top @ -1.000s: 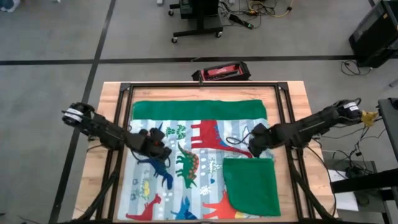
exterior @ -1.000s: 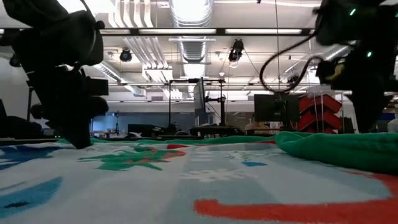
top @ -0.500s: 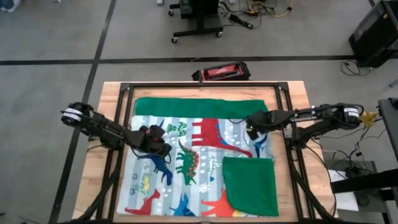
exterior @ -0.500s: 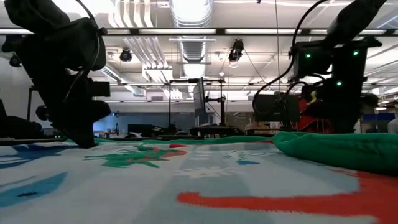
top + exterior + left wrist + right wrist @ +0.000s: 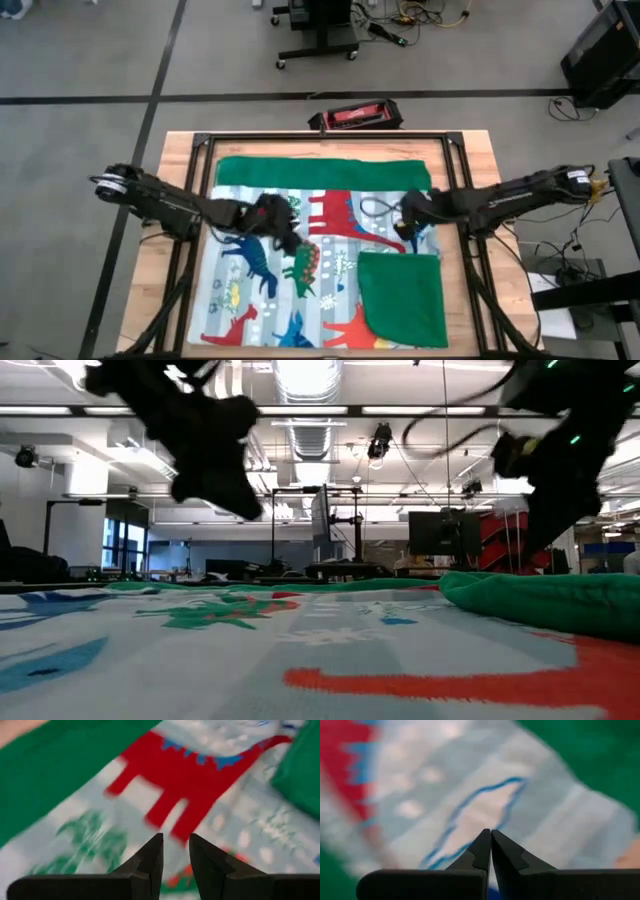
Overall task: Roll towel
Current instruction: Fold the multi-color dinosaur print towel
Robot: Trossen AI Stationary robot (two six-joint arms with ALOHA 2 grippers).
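The towel (image 5: pixel 320 250) lies spread flat on the table, with its green border along the far edge and dinosaurs on the pale blue centre. Its near right corner (image 5: pixel 400 295) is folded over, green side up, and shows as a green hump (image 5: pixel 540 600) in the low view. My left gripper (image 5: pixel 288 238) hangs above the towel's middle left (image 5: pixel 240 505). Its fingers (image 5: pixel 175 851) stand a narrow gap apart with nothing between them. My right gripper (image 5: pixel 404 228) hovers above the towel's right part, just beyond the folded corner. It is shut (image 5: pixel 491 837) and holds nothing.
A black metal frame (image 5: pixel 330 138) runs around the towel on the wooden table (image 5: pixel 175 170). A red and black case (image 5: pixel 357 115) lies at the far edge, outside the frame. Equipment stands on the floor beyond the table.
My left gripper has risen off the towel and gone toward the table's right, over the towel's middle, turning as it went. My right gripper swung toward the far edge and came back near where it was. The towel has shifted slightly toward the far edge.
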